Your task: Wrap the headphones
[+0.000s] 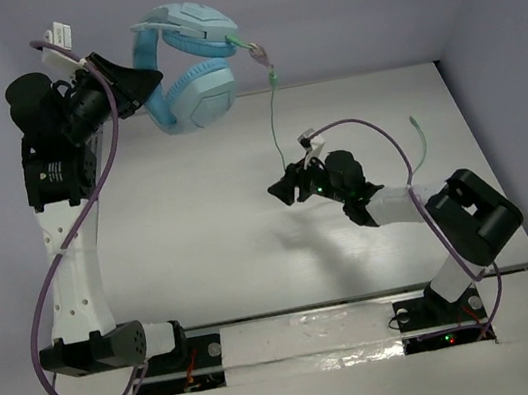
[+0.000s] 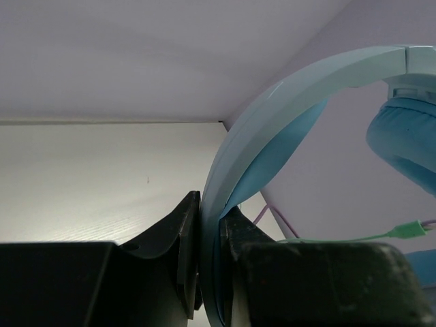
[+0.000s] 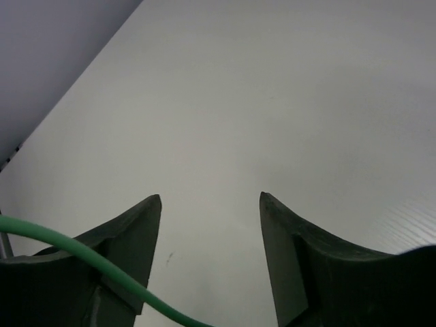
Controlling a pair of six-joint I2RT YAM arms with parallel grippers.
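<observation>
While the white counter [image 1: 205,268] spreads under both arms, the left arm [image 1: 70,260] reaches up toward its far left corner, and the left jaws are clamped on the curved headband of the light blue headphones [image 1: 194,96], one black finger pressed to each side of the band. The headphones hang lifted off the counter at its far edge, both oval earcups turned toward the right. The right arm [image 1: 450,217] stretches from the near right corner toward the middle of the counter, and the right jaws stand apart, gripping nothing. The thin pale green cable [image 1: 275,130] drops from the earcups toward the right jaws and crosses the base of one finger [image 3: 129,238].
</observation>
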